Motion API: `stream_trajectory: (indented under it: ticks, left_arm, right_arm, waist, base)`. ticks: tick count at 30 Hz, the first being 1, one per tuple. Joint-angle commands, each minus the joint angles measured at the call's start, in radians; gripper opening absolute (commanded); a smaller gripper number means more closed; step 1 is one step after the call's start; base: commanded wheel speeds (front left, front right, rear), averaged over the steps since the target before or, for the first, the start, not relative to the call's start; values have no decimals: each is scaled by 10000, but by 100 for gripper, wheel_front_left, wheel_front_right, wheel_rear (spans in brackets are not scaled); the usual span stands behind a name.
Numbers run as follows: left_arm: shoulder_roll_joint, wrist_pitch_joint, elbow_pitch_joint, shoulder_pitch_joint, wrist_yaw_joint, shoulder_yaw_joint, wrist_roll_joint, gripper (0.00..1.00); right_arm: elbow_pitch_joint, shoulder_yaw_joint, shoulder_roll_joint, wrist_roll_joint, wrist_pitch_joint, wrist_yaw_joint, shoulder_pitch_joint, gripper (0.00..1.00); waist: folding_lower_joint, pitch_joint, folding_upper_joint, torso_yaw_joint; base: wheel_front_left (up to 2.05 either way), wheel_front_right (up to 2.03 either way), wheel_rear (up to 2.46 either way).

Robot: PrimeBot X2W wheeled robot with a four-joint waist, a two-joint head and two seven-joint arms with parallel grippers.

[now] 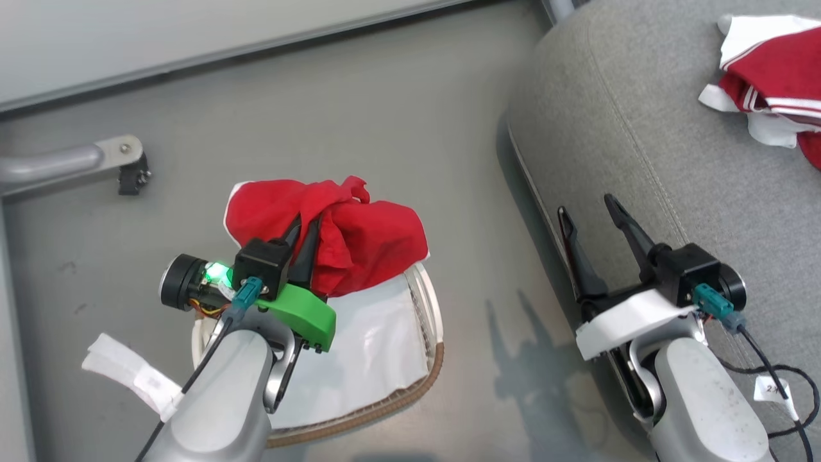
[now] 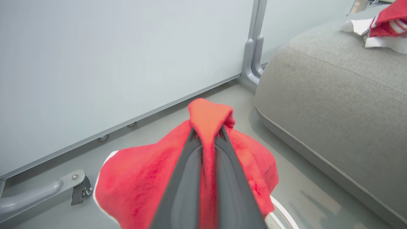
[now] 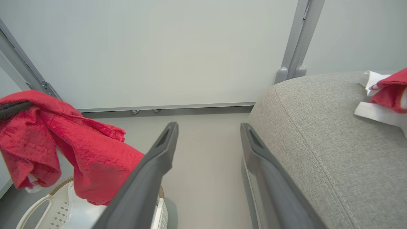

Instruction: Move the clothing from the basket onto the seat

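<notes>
Left wrist view, closest in, has the left gripper (image 2: pixel 207 132) pinched tight on a fold of the red garment (image 2: pixel 136 178), with cloth squeezed between the two dark fingers and bunching above their tips. In the head view the garment hangs from those fingers over the far end of the basket (image 1: pixel 437 359); whether its lower edge touches the rim I cannot tell, and the white liner (image 1: pixel 372 346) lies bare beneath. The step in hand looks like the carry: gripped and raised, not yet across. To the right, the right gripper (image 1: pixel 586 205) hovers with fingers spread wide and empty at the near edge of the seat (image 1: pixel 641 128). Farther back on the cushion lies another red-and-white garment (image 1: pixel 776 70). The next move, as I judge it, calls for lifting the cloth clear of the rim, swinging it a little right, and handing it to the right gripper
</notes>
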Motion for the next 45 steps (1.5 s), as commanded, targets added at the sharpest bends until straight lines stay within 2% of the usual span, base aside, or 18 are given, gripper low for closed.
stream_trajectory:
  ticks: [1,14,22,27,33,37,45]
  left_arm:
    - [-97,-36,-292,272,-78,158,38,0]
    - [-648,-37,-2884,1165,-403,1464,133,0]
    - [-758,-39,-3750,1488,-518,1543,203,0]
    - [-790,-39,-3855,1654,-563,1523,185,0]
    - [-803,-39,-3862,1701,-580,1344,75,0]
    - [-802,-38,-3862,1566,-535,1057,-73,0]
    - [-801,-39,-3874,1336,-490,344,-424,0]
  right_arm:
    - [74,-15,-43,-44,-5,-12,256,100]
    - [539,397,-40,-189,-5,-11,1228,100]
    - [495,1155,-35,-186,-3,-11,1379,100]
    - [96,2613,-40,-315,-5,-12,738,100]
    - [200,4359,-40,-328,-5,-11,-662,100]
    - [567,4941,-42,-257,-4,-11,-1585,100]
    - [2073,5184,-34,-88,-4,-11,-2723,100]
  waist:
    - [0,-798,0,428]
    - [0,-2040,0,671]
    - [0,-2410,0,778]
    - [0,-2497,0,800]
    - [0,-2525,0,868]
    - [0,-2502,0,1066]
    - [0,-2401,0,1597]
  base:
    - [0,0,0]
    - [0,0,0]
    - [0,0,0]
    - [0,0,0]
    - [0,0,0]
    - [0,0,0]
    - [0,0,0]
